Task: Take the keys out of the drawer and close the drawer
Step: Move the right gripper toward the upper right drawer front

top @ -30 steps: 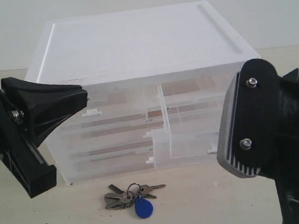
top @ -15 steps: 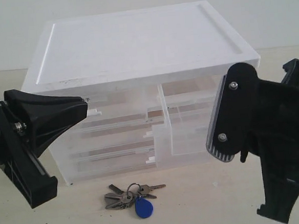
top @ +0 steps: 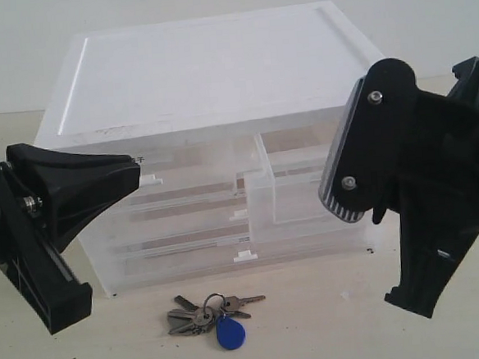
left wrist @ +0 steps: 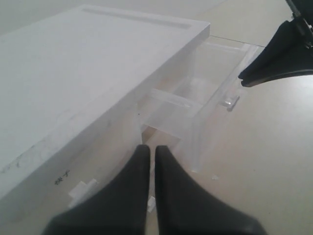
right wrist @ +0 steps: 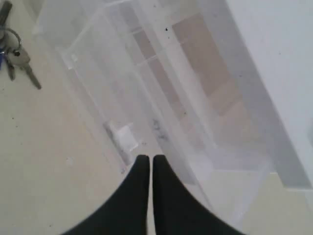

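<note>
The keys (top: 208, 313), grey metal on a ring with a blue fob, lie on the table in front of the cabinet; they also show in the right wrist view (right wrist: 17, 56). The drawer (top: 294, 196), translucent and half-width, still sticks out partway from the cabinet's right side (left wrist: 215, 73). My right gripper (right wrist: 150, 157) is shut and empty, its tips at the drawer's front beside the white tab handle (right wrist: 124, 137). My left gripper (left wrist: 148, 147) is shut and empty, hanging by the cabinet's upper left front (top: 135, 162).
The white translucent cabinet (top: 215, 66) holds full-width drawers below and another half-width drawer (top: 190, 175) on the left. Beige table surface (top: 315, 322) lies open in front of it. The right arm's body (top: 436, 174) hides the cabinet's right front corner.
My right gripper has swung up and in toward the cabinet, and the drawer has slid back part of the way. The left gripper and the keys have stayed put.
</note>
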